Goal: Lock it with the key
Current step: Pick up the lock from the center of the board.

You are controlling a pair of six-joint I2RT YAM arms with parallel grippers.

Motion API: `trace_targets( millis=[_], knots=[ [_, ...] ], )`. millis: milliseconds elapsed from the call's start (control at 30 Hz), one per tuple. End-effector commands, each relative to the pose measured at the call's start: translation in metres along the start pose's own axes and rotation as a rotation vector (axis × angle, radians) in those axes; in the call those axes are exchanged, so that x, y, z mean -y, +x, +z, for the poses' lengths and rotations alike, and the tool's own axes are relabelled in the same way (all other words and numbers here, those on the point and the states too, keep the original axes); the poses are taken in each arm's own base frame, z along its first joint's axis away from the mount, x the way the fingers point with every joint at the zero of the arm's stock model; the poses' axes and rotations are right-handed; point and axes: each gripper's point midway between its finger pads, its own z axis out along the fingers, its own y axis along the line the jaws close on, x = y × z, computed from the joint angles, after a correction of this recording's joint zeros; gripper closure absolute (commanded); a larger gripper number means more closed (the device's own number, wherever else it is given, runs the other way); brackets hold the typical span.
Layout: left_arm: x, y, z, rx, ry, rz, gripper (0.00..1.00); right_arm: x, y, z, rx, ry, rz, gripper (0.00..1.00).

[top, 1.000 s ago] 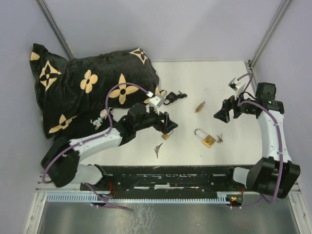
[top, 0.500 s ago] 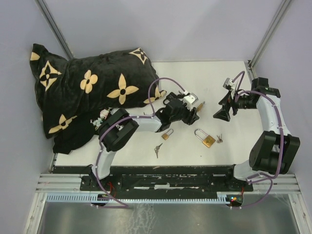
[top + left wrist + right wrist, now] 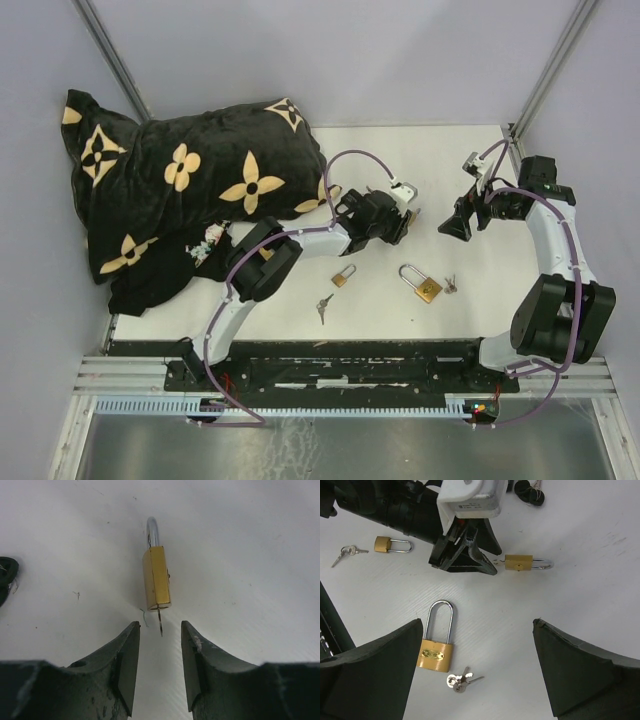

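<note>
1 padlock (image 3: 157, 580) (keyed) — facing left pincer (image 3: 160, 632).

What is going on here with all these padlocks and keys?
The left gripper is lined up on a small brass padlock that lies on the white table. Its fingers stand partly apart, with the tip of the key that sticks out of the lock's base just between them, not gripped. The right gripper hovers wide open above a larger padlock and a loose bunch of keys, holding nothing.
</note>
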Motion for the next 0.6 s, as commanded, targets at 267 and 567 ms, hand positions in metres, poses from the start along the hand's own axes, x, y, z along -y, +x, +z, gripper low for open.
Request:
trace_targets(
  millis=[267, 567],
  knots=[
    [-0.002, -0.008, 0.022, -0.028, -0.008, 0.034, 0.62, 0.001, -0.007, -0.003, 0.028, 0.004, 0.004, 0.01],
    [-0.004, -0.016, 0.022, -0.029, -0.018, 0.045, 0.73, 0.001, -0.003, -0.002, 0.019, -0.003, 0.018, 0.01]
  ],
)
